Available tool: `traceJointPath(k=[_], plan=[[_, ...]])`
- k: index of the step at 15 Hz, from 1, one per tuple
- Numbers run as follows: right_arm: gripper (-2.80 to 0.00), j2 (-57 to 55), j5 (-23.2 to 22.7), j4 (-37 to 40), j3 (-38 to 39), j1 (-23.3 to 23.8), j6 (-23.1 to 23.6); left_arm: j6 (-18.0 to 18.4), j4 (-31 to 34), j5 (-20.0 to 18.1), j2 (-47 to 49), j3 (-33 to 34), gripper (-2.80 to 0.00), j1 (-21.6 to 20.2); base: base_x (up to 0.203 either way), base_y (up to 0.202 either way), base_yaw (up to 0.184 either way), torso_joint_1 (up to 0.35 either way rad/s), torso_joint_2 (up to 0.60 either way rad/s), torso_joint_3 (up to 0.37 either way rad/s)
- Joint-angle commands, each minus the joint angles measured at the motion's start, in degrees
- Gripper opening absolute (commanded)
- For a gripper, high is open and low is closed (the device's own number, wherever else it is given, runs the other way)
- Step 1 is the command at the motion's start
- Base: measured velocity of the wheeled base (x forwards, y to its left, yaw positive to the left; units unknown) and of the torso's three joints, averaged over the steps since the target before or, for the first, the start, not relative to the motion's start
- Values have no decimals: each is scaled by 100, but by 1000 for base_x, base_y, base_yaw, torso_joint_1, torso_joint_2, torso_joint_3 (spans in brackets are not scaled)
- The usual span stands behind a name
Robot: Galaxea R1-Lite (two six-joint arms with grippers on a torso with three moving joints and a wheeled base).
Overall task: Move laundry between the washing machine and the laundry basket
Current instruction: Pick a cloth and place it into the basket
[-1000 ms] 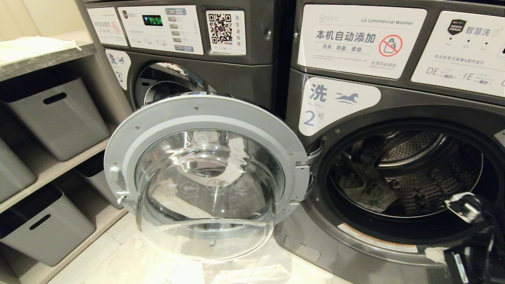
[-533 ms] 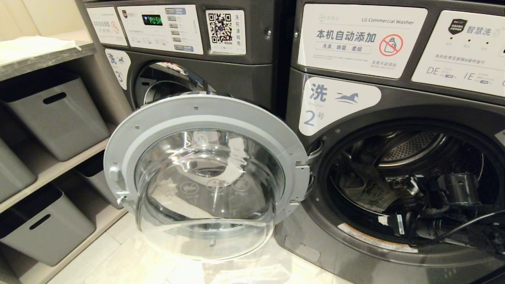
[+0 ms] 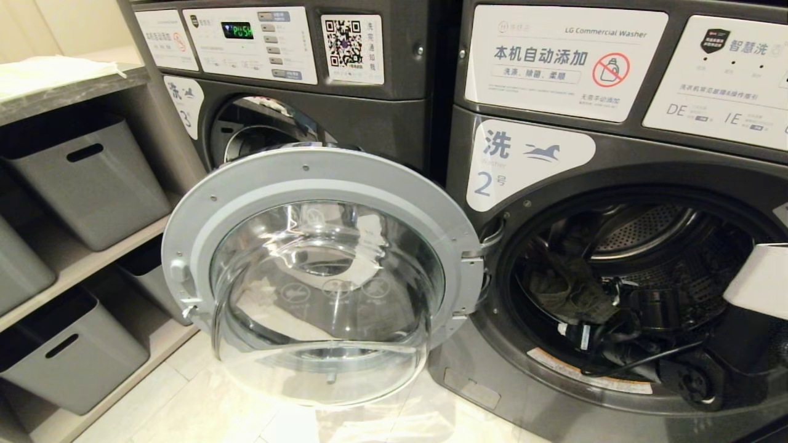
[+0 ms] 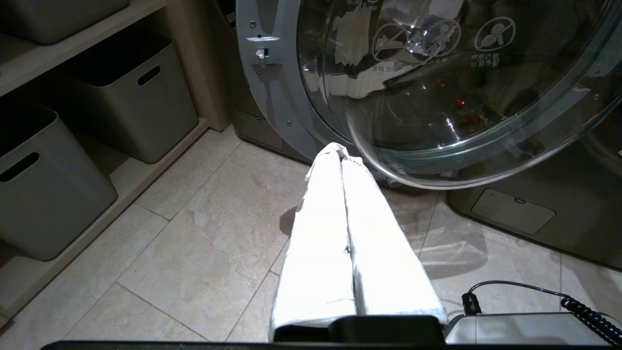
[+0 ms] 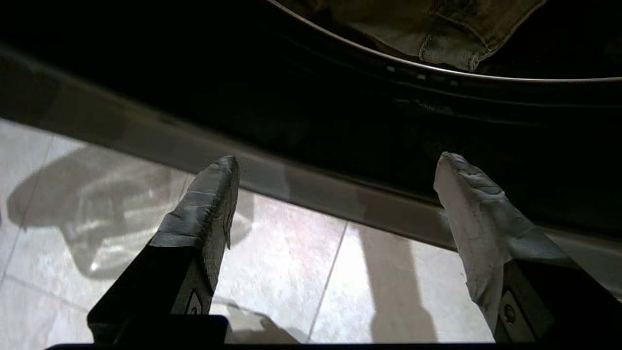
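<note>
The washing machine [image 3: 615, 161] marked "2" stands on the right, its round glass door [image 3: 320, 178] swung wide open to the left. Olive-grey laundry [image 3: 566, 289] lies low in the left of the drum. My right arm [image 3: 652, 307] reaches across the drum mouth, just right of that cloth. In the right wrist view my right gripper [image 5: 335, 167] is open and empty, with tiled floor and the machine's lower front between its fingers and the laundry [image 5: 437, 29] beyond them. My left gripper [image 4: 340, 154] is shut, parked low over the floor beside the door glass [image 4: 437, 97]. The laundry basket is out of view.
A like machine marked "3" [image 3: 369, 117] stands behind the open door. Grey storage bins [image 3: 86, 178] fill the shelves on the left. Pale floor tiles [image 3: 203, 406] lie under the door. A black cable [image 3: 640, 363] hangs from my right arm over the drum's lower rim.
My right arm has swung from the lower right corner into the drum mouth and leftward toward the cloth, and its jaws have gone from shut to wide open. The left arm is still.
</note>
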State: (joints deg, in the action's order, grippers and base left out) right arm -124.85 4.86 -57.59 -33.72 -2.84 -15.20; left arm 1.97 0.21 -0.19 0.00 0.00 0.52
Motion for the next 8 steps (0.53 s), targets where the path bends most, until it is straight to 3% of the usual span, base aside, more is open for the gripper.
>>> traceJointPath(k=[1, 8], plan=[[0, -485, 151, -155, -334, -103, -216, 13, 6, 1, 3, 0, -280, 0, 0, 0, 0, 0, 0, 0], [0, -1322, 1041, -107, -1823, -112, -424, 22, -3, 1, 0, 0, -280, 0, 0, 0, 0, 0, 0, 0]])
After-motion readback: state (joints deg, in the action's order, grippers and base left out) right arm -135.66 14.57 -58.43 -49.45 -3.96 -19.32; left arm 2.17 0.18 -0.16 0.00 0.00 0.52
